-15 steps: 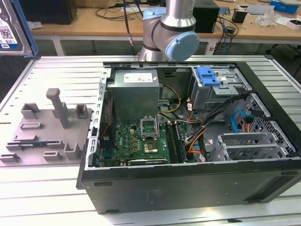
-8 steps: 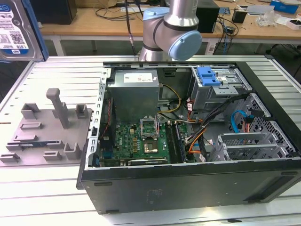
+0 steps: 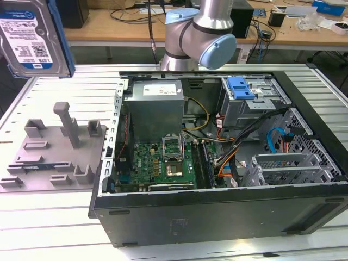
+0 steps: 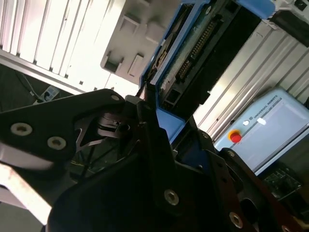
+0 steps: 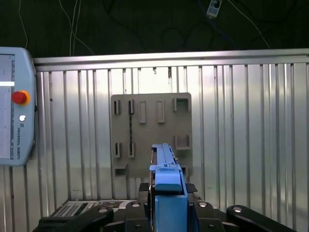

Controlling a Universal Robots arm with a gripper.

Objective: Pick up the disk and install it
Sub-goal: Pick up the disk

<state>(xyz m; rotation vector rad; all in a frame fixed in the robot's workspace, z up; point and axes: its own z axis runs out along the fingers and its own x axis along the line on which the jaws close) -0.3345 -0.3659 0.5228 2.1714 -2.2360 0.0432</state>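
Disk [image 3: 30,38] is off the bench, hanging tilted at the upper left of the exterior view, over the grey holder plate [image 3: 51,157] and well apart from the open computer case [image 3: 217,217]. Gripper [image 4: 153,108] has its fingers around the disk's blue-framed edge in the second wrist view. Pickup looks done; fitting it into the case is not yet done.

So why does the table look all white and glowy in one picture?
In the second wrist view, glare washes out the table, while the gripper holding the disk sits in shadow; in the first wrist view the table's ribs show clearly; in the exterior view the disk looms large, cut off by the frame edge.
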